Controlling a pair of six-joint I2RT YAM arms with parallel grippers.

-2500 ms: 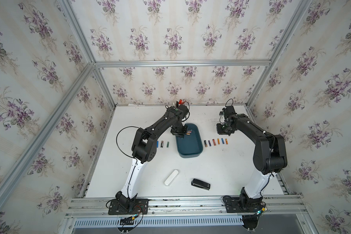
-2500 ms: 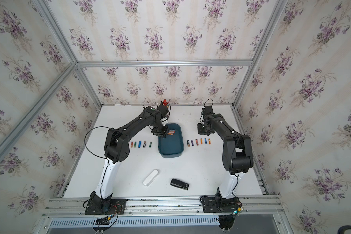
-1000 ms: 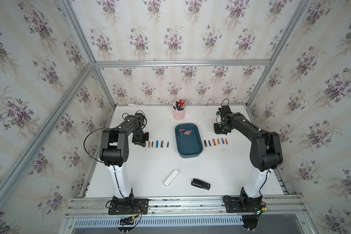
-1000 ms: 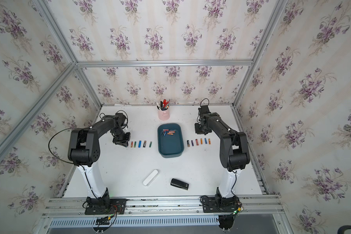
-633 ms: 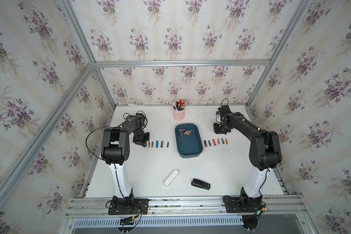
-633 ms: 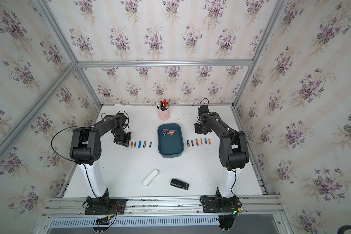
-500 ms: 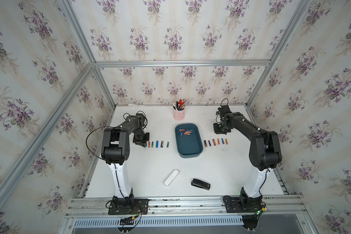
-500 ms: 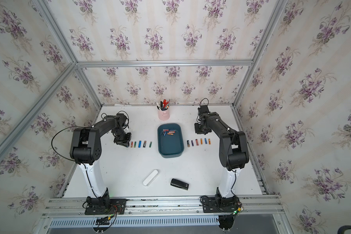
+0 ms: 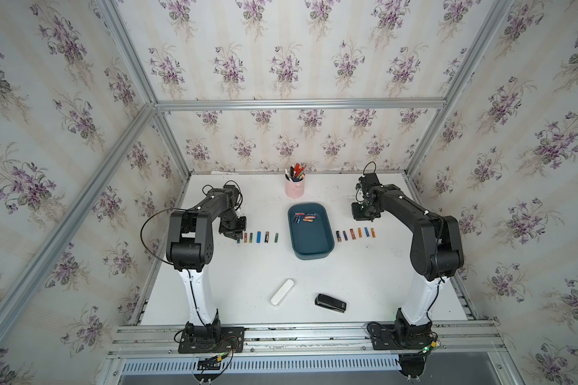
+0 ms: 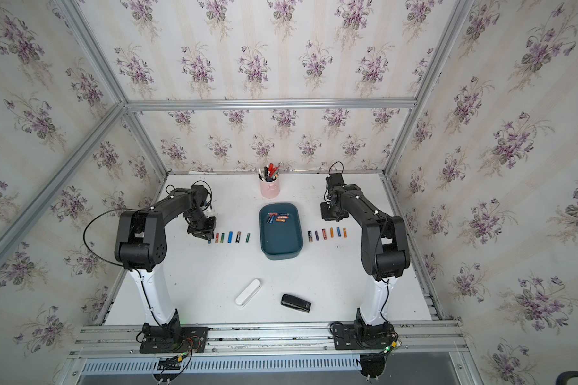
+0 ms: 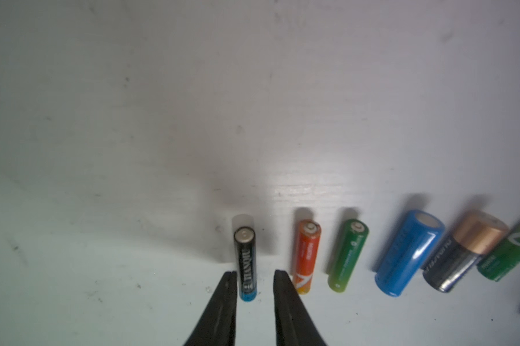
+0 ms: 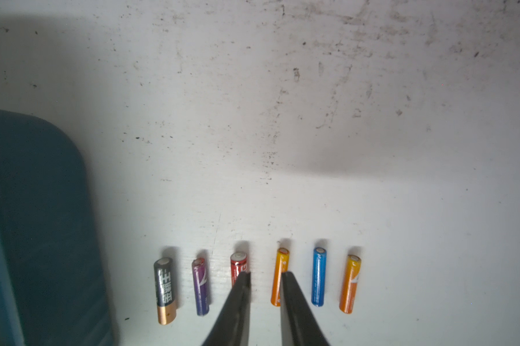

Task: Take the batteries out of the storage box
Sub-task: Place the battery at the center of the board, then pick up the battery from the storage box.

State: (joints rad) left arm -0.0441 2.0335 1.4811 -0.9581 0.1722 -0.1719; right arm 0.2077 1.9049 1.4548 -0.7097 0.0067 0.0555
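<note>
Left gripper, jaws parted, gripping nothing, straddles a black battery lying on the table, an orange battery just beside one finger. Their row sits at nine o'clock of the storage box, where several batteries lie. Right gripper, narrowly parted and empty, hangs by the three o'clock row; pen cup at twelve.

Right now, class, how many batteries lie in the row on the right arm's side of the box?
6, side by side on the table: black-and-gold nearest the storage box, then purple, red, orange, blue, outermost orange. None looks hidden.
</note>
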